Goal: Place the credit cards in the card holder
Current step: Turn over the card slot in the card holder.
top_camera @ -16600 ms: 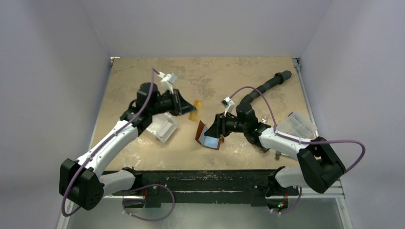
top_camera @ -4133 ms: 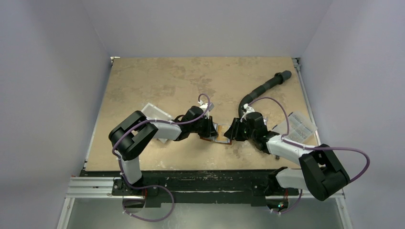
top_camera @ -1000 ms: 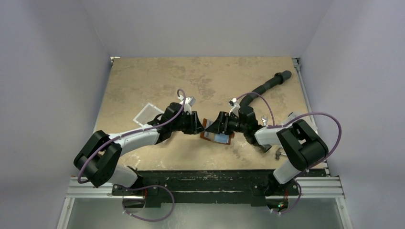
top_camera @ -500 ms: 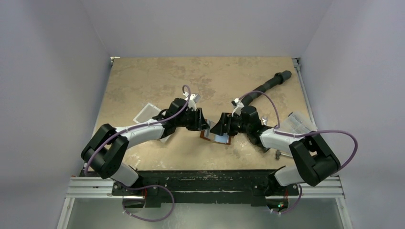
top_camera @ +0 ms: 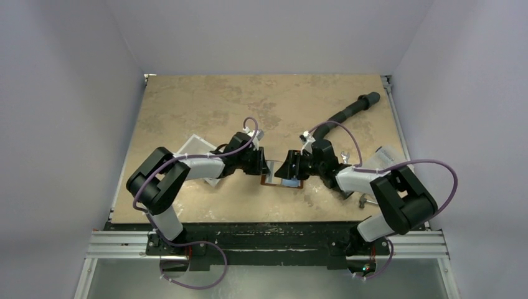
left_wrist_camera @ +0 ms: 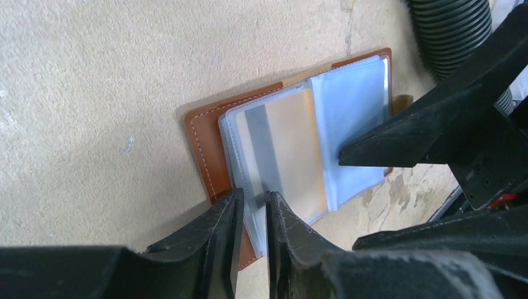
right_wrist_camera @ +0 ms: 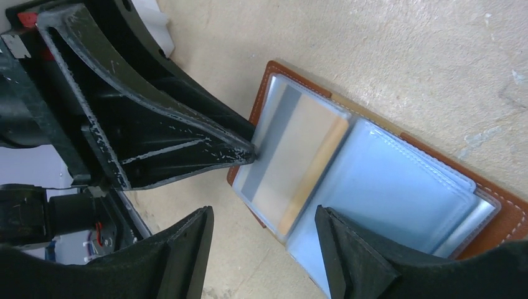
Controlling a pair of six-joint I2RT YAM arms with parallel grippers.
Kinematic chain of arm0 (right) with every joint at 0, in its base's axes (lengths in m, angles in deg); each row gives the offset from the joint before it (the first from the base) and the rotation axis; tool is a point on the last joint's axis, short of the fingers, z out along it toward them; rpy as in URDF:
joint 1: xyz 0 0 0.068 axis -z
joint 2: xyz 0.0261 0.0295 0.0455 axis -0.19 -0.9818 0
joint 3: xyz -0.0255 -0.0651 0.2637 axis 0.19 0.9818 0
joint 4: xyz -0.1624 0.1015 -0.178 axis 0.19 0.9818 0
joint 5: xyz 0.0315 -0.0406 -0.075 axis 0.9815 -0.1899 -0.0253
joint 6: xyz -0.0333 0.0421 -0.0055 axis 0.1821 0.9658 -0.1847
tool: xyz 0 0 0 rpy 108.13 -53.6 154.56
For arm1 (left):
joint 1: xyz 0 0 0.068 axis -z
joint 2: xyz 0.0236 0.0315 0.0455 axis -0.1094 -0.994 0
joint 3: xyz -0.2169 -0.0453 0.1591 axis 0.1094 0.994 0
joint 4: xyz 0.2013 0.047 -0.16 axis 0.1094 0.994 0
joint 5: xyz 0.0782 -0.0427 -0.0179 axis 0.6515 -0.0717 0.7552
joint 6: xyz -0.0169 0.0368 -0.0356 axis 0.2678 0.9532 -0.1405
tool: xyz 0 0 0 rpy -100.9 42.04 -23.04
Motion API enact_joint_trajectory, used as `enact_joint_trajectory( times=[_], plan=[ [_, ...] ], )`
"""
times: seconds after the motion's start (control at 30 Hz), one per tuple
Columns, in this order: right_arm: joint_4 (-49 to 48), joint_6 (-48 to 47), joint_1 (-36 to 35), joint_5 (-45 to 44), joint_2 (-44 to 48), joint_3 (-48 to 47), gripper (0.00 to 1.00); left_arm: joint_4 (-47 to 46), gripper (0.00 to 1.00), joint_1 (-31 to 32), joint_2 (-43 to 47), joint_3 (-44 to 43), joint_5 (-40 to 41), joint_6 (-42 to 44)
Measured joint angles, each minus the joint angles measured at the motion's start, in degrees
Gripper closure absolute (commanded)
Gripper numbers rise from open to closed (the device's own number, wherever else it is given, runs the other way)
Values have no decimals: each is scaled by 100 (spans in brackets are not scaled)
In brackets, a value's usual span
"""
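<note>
The brown card holder (top_camera: pixel 281 182) lies open on the table between both arms. Its clear pockets face up in the left wrist view (left_wrist_camera: pixel 202 143). A pale grey credit card (left_wrist_camera: pixel 286 149) with a darker stripe and an orange edge lies in the left pocket. It also shows in the right wrist view (right_wrist_camera: pixel 292 156). My left gripper (left_wrist_camera: pixel 252 198) is slightly open at the near edge of that card and pocket, at the holder's left side (top_camera: pixel 266 168). My right gripper (right_wrist_camera: pixel 263 215) is open just above the holder, one finger over the bluish right pocket (right_wrist_camera: pixel 398 187).
A clear-and-white plastic box (top_camera: pixel 198 146) lies behind the left arm. A clear printed packet (top_camera: pixel 389 159) lies at the right edge, with small metal parts (top_camera: pixel 364 198) near it. A black ribbed hose (top_camera: pixel 348 112) runs to the back right.
My left gripper has moved right onto the holder's left edge. The holder has shifted slightly and lies flatter. The right gripper has stayed over it.
</note>
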Motion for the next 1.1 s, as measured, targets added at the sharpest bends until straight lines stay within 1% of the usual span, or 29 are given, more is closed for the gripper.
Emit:
enact_joint_trajectory(
  times=[0.07,0.17,0.3,0.43,0.5,0.53,0.6,0.63,0.73,0.87,1.0,1.1],
  plan=[
    [101,-17,0,-33,105,0,31,-61,74,22,-20,0,0,4],
    [319,-101,0,-146,433,0,31,-4,68,59,-4,-26,9,55],
    [595,-286,0,-297,1010,0,29,514,60,61,240,-192,52,243],
    [782,-542,0,-332,1375,0,28,1152,50,-61,890,-402,15,470],
    [817,-671,0,-328,1405,0,28,1469,43,-273,1333,-505,-81,601],
    [839,-756,0,-315,1394,4,28,1644,35,-402,1550,-557,-109,693],
    [848,-870,0,-284,1390,39,28,2052,25,-688,1976,-691,-120,933],
    [848,-916,0,-278,1390,66,28,2275,23,-820,2146,-767,-109,1067],
    [826,-999,0,-234,1386,136,28,3082,20,-1193,2492,-1130,46,1515],
    [789,-1058,0,-155,1386,177,28,4046,22,-1449,2557,-1578,546,2188],
    [678,-1078,0,-107,1386,267,28,4723,23,-1685,2253,-1687,903,2802],
    [603,-1080,0,-63,1386,350,28,5045,23,-1963,1775,-1679,960,3110]
  ],
)
